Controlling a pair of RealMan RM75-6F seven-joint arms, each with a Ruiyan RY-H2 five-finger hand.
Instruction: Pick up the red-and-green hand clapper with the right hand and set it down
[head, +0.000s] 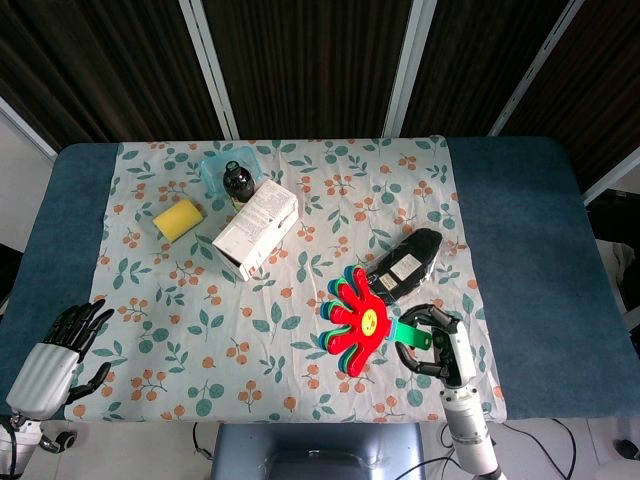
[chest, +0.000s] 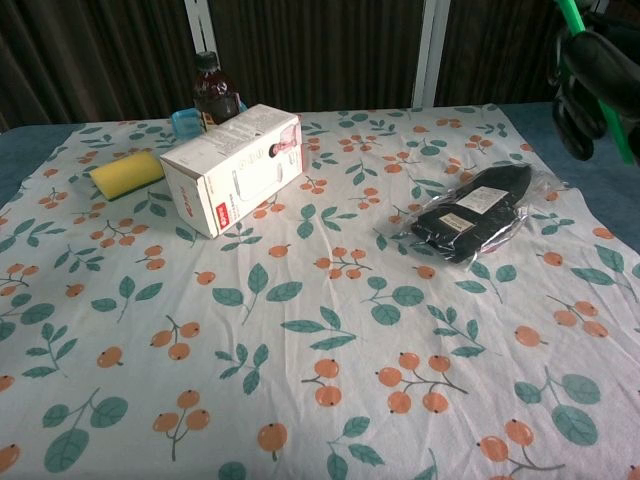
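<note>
Near the table's (head: 520, 250) front right corner, the right hand (head: 440, 345) holds the clapper (head: 358, 320) aloft, fingers wrapped round its green handle. It looks light, stiff plastic, its stacked palms loose.

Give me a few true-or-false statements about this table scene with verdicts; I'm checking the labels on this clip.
1. The right hand holds the clapper by its green handle. True.
2. The clapper lies flat on the tablecloth. False: it is lifted; the chest view shows only the hand and the green handle near the top right corner.
3. The left hand holds the yellow sponge. False: that hand holds nothing, and the sponge sits far from it on the cloth.
4. The dark bottle stands behind the white box. True.
5. The black packet sits on top of the white box. False: it lies on the cloth, apart from the box.
</note>
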